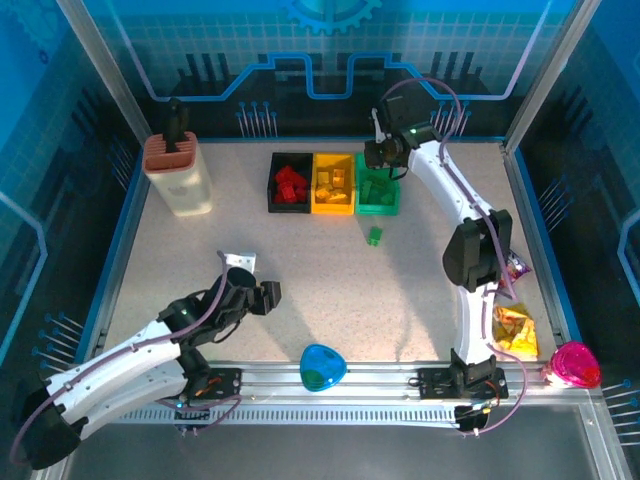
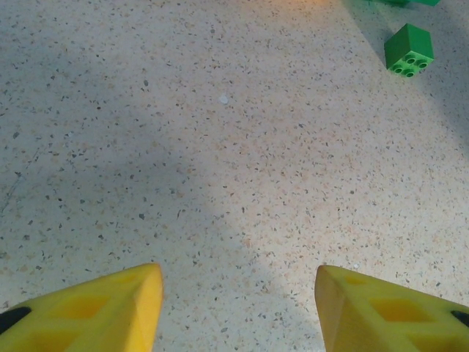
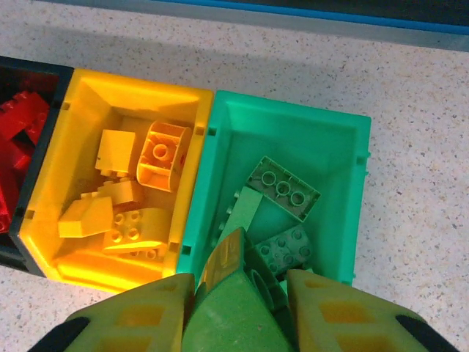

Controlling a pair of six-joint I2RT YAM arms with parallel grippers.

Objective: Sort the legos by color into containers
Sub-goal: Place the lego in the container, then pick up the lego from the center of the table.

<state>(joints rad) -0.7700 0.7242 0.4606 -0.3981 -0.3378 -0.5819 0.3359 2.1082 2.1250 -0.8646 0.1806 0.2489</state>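
Right jaws: almost closed, they pinch a green lego (image 3: 233, 312) just above the green bin (image 3: 293, 111).
Left jaws: they stand apart with nothing between them, low over the bare counter (image 1: 330, 290), at about 8 o'clock in the top view.
Done: red legos (image 1: 290, 185) lie in the black bin (image 1: 271, 190), yellow legos (image 3: 139, 191) in the yellow bin (image 3: 132, 82), and several green legos (image 3: 284, 187) in the green bin.
Remaining: I judge the task nearly finished. The held lego is not yet dropped, and one loose green lego (image 1: 375, 236) sits on the counter at 6 o'clock from the green bin, apart from it.
Held lego, axis: it seems to run from the jaws toward 12 o'clock in the right wrist view, narrow end toward the bin. The exact shape is hard to tell.
Loose lego, axis: squarish, with no clear long axis. It lies on its side, studs facing about 6 o'clock in the left wrist view.
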